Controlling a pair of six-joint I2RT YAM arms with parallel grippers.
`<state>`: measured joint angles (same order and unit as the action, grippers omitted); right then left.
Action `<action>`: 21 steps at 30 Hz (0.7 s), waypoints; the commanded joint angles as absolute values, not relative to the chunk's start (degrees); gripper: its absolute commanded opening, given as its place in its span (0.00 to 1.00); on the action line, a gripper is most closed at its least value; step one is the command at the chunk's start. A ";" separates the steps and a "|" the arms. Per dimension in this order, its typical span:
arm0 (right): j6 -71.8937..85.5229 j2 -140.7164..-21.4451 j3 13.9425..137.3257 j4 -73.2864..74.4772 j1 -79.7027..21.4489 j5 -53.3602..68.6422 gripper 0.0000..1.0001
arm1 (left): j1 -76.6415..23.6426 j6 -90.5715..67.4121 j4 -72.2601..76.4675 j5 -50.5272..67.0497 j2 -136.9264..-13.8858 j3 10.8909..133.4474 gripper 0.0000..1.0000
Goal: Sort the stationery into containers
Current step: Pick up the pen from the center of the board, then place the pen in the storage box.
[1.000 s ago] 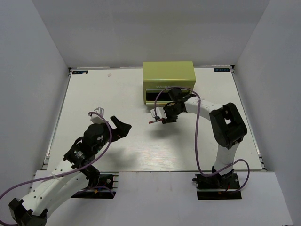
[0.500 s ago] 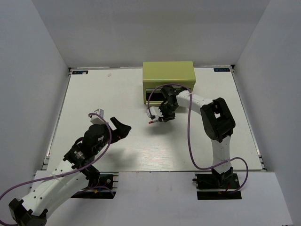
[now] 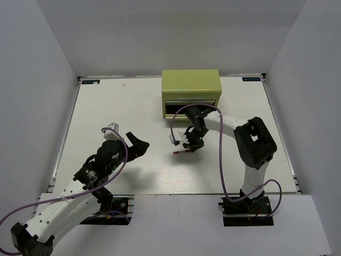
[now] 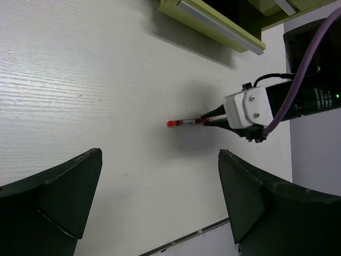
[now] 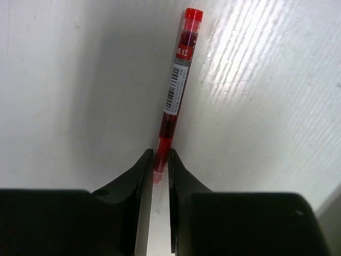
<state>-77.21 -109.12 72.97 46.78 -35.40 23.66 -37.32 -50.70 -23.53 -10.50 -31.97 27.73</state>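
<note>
On the left, at about 8 o'clock on the white table (image 3: 106, 106), the left gripper (image 3: 135, 143) hangs above the surface with its 2 black fingers spread wide and nothing between them. Its wrist camera looks toward 2 o'clock at the pen, so this arm seems parked as an onlooker, clear of the other arm's work.

Near the table's middle the right gripper (image 5: 158, 157) has its fingers pinched onto the rear end of a slim red plastic pen (image 5: 178, 80) with a white printed label. The capped tip sticks out toward 8 o'clock in the top view. Holding it by the very end leaves nearly the whole barrel free ahead of the fingers – a grip that would likely let the pen be slid tip-first into a shallow drawer. Whether the pen is lifted or resting on the table I cannot tell.

At 12 o'clock from the pen, near the far edge, stands the olive-green metal box-shaped cabinet (image 3: 192, 85). A dark slot (image 3: 192, 110) shows across its front, and from the left wrist a drawer (image 4: 218, 24) appears pulled out a little – its inside is too dark to show any contents. No other stationery is in view.
</note>
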 commanded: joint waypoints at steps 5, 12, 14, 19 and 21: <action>-57.14 -94.85 68.73 26.39 -35.07 21.81 0.00 | -37.27 -50.89 -20.22 -9.49 -33.57 27.33 1.00; -53.79 -92.19 72.86 17.32 -33.31 11.43 0.00 | -37.27 -50.36 -19.60 -8.96 -34.19 27.86 1.00; -54.23 -92.63 73.56 16.26 -32.44 9.15 0.00 | -37.27 -50.88 -19.07 -8.44 -34.19 27.34 1.00; -56.95 -95.97 75.14 13.71 -31.73 3.88 0.00 | -37.27 -50.89 -19.07 -8.44 -33.66 27.33 1.00; -57.39 -98.43 76.89 13.97 -31.20 3.25 0.00 | -37.27 -50.89 -19.07 -8.44 -33.66 27.33 1.00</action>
